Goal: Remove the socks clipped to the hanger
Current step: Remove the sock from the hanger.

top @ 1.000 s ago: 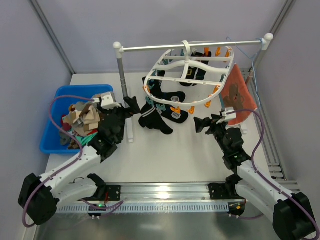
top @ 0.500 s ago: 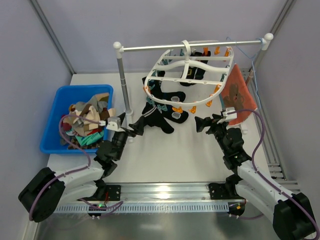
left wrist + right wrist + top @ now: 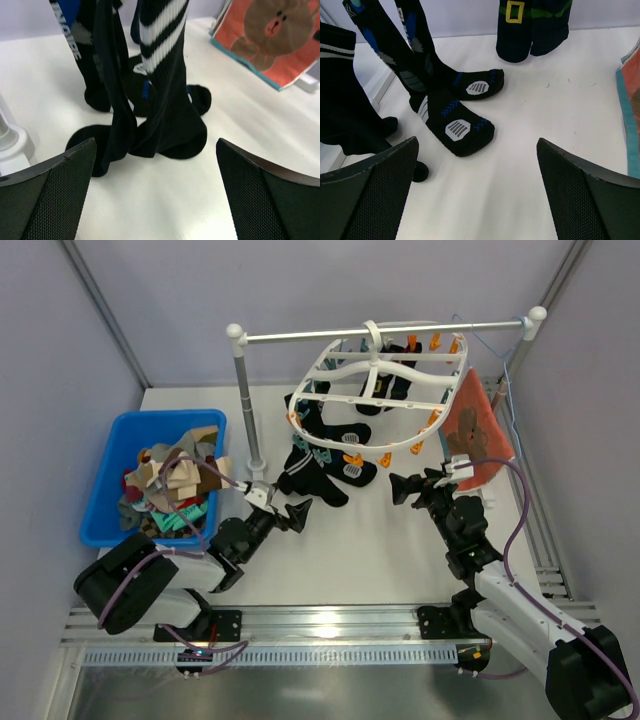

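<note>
Both claws are spread wide and empty. The left gripper (image 3: 292, 511) hovers above the table, centre-left of the overhead view. It points at the dark socks (image 3: 318, 478) dangling from the lower-left rim of the hanger (image 3: 378, 375). The right gripper (image 3: 398, 488) waits just right of centre, aimed at the same cluster from the other side.

The hanger hooks over the rail (image 3: 300, 336) near the top of the frame and hangs tilted, its low edge toward the arms. Sock toes pool on the tabletop beneath it.

Now the danger. In the left wrist view the white-striped sock (image 3: 167, 75) overlaps a plain black one (image 3: 117, 100) right between the fingers, so a close here may well catch two at once. A hard tug against a stubborn clip would likely swing the whole frame, tip it further, or even lift its hook off the rail. The post's base (image 3: 12, 142) is at the left edge of that view, near the left finger, so a sideways sweep risks a knock. The bear-print cloth (image 3: 267, 35) at upper right is not a target.

As for writing, pale letters run down a blue-trimmed sock (image 3: 70, 35) at upper left but are cropped, so I cannot read them with confidence. In the right wrist view a sock (image 3: 515, 25) at top centre carries a yellow buckle motif without text. No brand is legible.
</note>
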`<state>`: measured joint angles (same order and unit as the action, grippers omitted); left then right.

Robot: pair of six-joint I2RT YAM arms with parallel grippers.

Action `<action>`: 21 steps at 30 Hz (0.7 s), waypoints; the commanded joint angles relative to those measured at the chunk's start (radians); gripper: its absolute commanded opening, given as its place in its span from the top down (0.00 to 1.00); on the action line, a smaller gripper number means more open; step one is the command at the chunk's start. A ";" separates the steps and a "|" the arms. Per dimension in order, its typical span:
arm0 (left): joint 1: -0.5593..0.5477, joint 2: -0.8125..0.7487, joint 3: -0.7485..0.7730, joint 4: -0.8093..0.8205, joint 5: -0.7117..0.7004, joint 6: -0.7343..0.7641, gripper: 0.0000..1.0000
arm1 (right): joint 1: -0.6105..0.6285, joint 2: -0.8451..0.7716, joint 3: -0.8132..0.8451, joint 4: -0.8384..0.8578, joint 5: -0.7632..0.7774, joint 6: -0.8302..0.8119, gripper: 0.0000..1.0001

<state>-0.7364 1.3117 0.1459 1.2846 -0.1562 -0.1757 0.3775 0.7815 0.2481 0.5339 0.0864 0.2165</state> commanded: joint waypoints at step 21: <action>-0.180 0.273 0.228 0.262 -0.175 0.122 0.44 | -0.002 0.033 0.017 0.057 -0.022 -0.012 0.00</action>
<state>-0.8581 1.5787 0.3424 1.2892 -0.2447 -0.1123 0.3775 0.8143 0.2481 0.5377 0.0746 0.2127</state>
